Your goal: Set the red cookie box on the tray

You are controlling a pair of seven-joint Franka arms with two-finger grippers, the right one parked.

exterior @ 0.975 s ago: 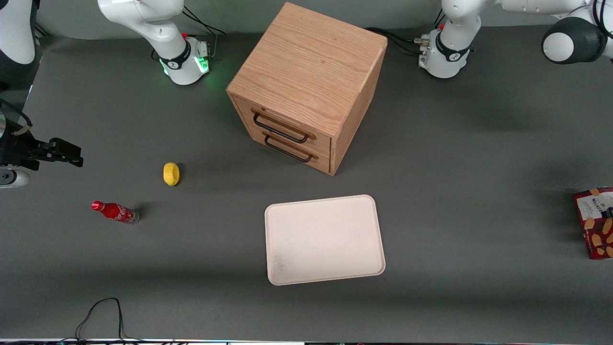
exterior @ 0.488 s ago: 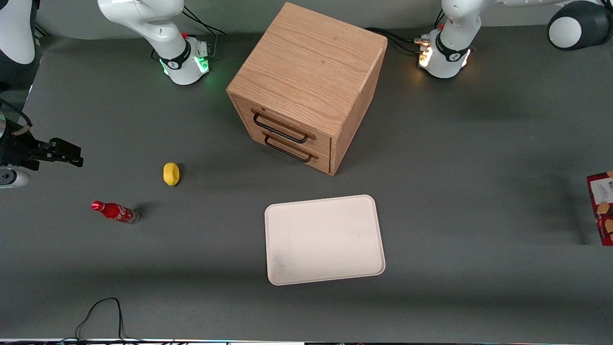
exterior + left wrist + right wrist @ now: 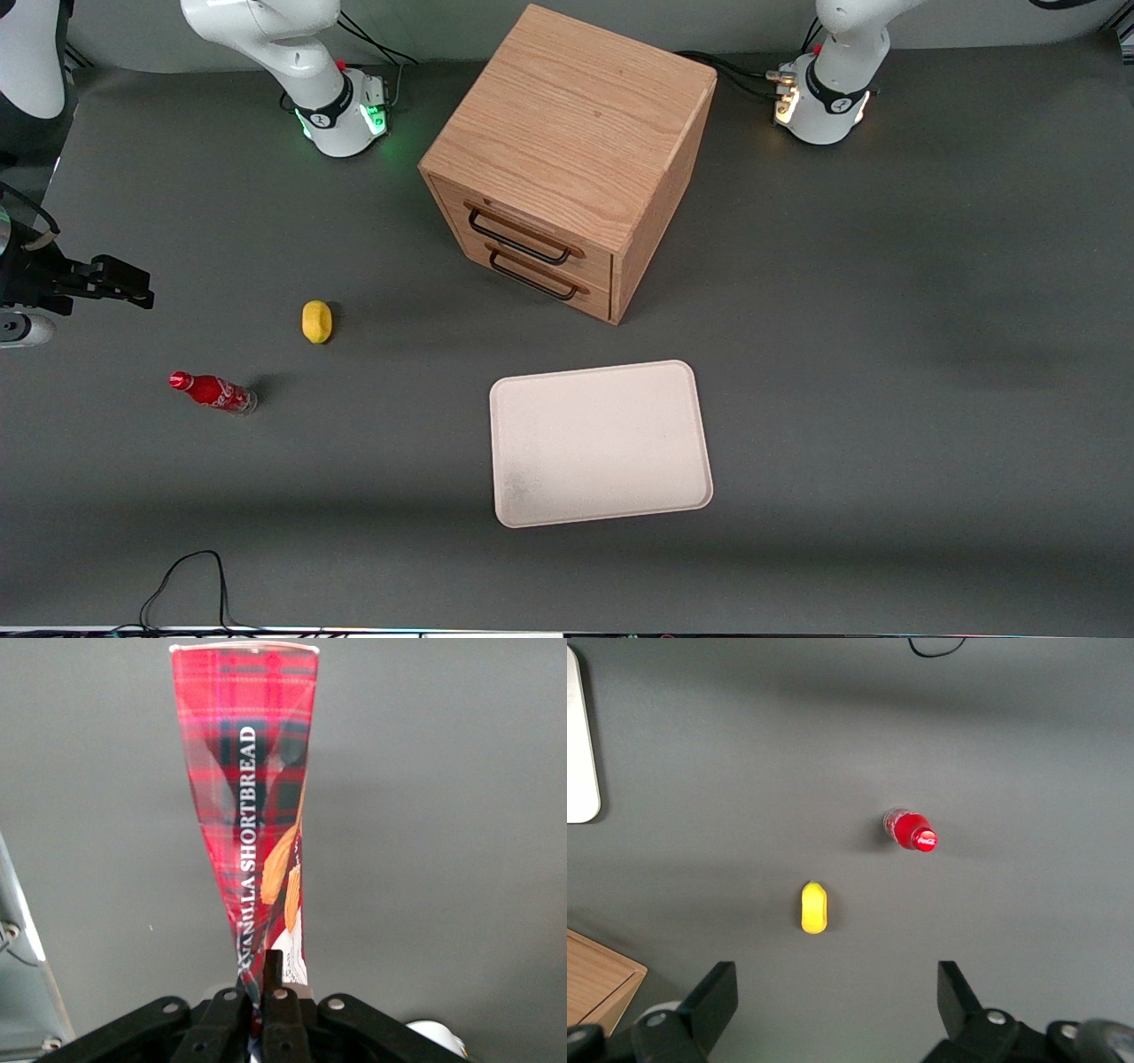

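Above bare grey tabletop (image 3: 461, 815), the gripper (image 3: 263, 988) (apparently clamped) holds the red cookie box (image 3: 248, 797).

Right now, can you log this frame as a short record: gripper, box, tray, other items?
gripper: gripper shut on the red cookie box, out of the front view
red cookie box: red cookie box held edge-on above bare table, reads VANILLA SHORTBREAD
tray: tray holds nothing, in front of the wooden drawer cabinet
other items: lemon and small red cola bottle, toward the parked arm's end
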